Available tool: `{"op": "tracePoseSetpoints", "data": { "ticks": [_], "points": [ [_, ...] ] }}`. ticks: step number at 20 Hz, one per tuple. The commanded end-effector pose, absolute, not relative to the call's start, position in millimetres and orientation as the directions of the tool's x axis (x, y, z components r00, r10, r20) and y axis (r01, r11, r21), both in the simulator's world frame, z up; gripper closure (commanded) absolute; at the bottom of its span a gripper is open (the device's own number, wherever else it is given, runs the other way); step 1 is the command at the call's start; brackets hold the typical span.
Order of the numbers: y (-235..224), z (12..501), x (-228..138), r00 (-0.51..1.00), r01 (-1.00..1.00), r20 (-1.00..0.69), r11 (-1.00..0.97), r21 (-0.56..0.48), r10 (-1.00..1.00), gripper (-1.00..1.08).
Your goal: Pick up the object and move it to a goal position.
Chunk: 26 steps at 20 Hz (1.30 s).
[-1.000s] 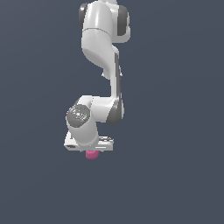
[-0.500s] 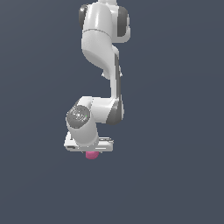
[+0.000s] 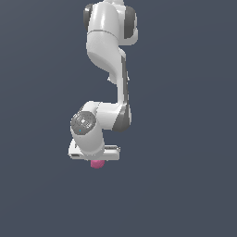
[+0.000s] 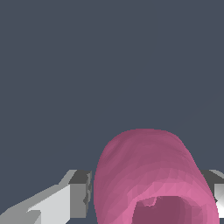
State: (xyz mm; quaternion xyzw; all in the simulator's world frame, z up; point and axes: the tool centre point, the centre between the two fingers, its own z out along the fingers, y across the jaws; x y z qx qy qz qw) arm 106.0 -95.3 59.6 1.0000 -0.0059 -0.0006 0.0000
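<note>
1. wrist view: the object [image 4: 148, 175] fills the space between the two fingers [image 4: 76, 194], a pink rounded lump with a hollow showing at its near end. the pale finger on one side sits right against its flank and the other finger just shows at the opposite edge, so the gripper [image 4: 148, 197] looks clamped on the object, though the contact faces themselves are hidden.

2. in the exterior view the object [image 3: 96, 163] is a small pink bump peeking out directly beneath the gripper [image 3: 95, 155], which hangs at the end of the folded arm [image 3: 109, 69]. no surface, shadow or goal mark shows, so whether it rests on anything cannot be told.

3. handling, as a judgement: it is much smaller than the hand, so it is likely light. the curved, smooth sides give the flat pads little bearing area, so it could roll or squirt out under a sideways jolt. whether it is stiff or soft cannot be told.

4. where to hold: across the widest part of the rounded body, with the hollow's axis running between the fingers rather than into a pad, looks the steadiest.

5. edges and room: nothing else appears in either view, only an even dark background. no edge or obstacle is visible near the gripper, so the room for moving seems open on all sides.
</note>
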Motion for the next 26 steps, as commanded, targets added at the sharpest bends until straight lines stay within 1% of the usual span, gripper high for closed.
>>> {"op": "tracePoseSetpoints", "data": {
  "ticks": [1,7,19,26],
  "points": [
    [-91.7,64.7,106.0,1.0,-0.011,0.0,-1.0,0.0,-0.011,1.08],
    [-71.5,92.9,104.1,1.0,-0.011,0.0,-1.0,0.0,-0.011,1.08],
    [-3.3,188.9,100.1,1.0,-0.011,0.0,-1.0,0.001,-0.011,1.08],
    [13.9,213.1,100.9,1.0,-0.011,0.0,-1.0,0.001,-0.011,1.08]
  ]
}}
